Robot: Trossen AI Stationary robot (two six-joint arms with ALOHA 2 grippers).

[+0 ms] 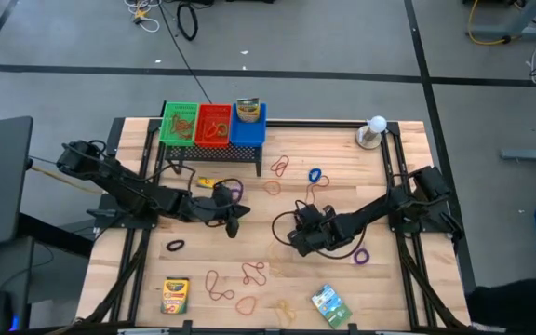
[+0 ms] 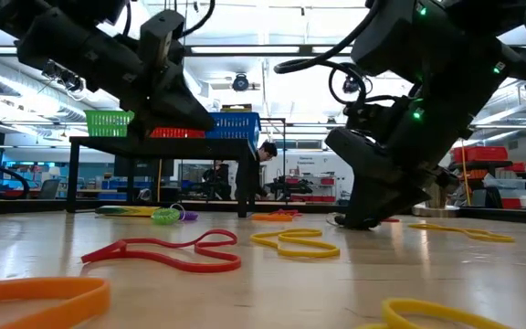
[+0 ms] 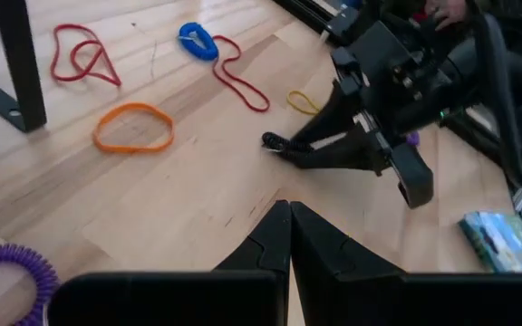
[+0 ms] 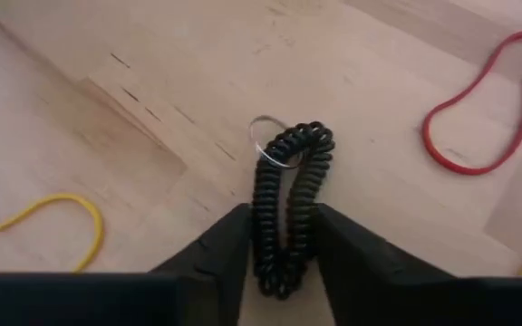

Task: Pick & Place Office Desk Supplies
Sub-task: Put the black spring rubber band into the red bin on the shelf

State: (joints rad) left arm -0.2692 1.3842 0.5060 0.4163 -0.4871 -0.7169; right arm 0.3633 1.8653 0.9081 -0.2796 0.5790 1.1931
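Office desk supplies lie scattered over the wooden table [image 1: 408,186] in the high view: thin rubber-band loops in red [image 1: 254,273], orange [image 1: 273,187] and yellow [image 1: 315,174] across the centre and lower half, a crayon box [image 1: 175,294] at lower left, and a green printed packet [image 1: 329,302] at lower centre-right. A purple coiled band [image 1: 361,255] rests right of centre, a black loop [image 1: 175,246] left of centre.

Right gripper [image 1: 298,238], just right of frame centre in the high view, is lowered to the table; the right wrist view shows its two fingers [image 4: 216,258] pinching a black coiled band [image 4: 288,195], squeezed into a narrow upright oval with a small metal ring [image 4: 270,145] at its far end. A red loop [image 4: 478,118] lies at that view's upper right, a yellow one [image 4: 53,217] at its left.

Left gripper [image 1: 234,221], left of centre in the high view, hangs above the table; the left wrist view shows its fingers [image 3: 270,240] pressed together with nothing between them.

At upper centre of the high view, a black rack [image 1: 210,149] carries green [image 1: 179,124], red [image 1: 214,126] and blue [image 1: 248,124] bins. A white ball on a round base [image 1: 374,131] stands at the upper right of the table.
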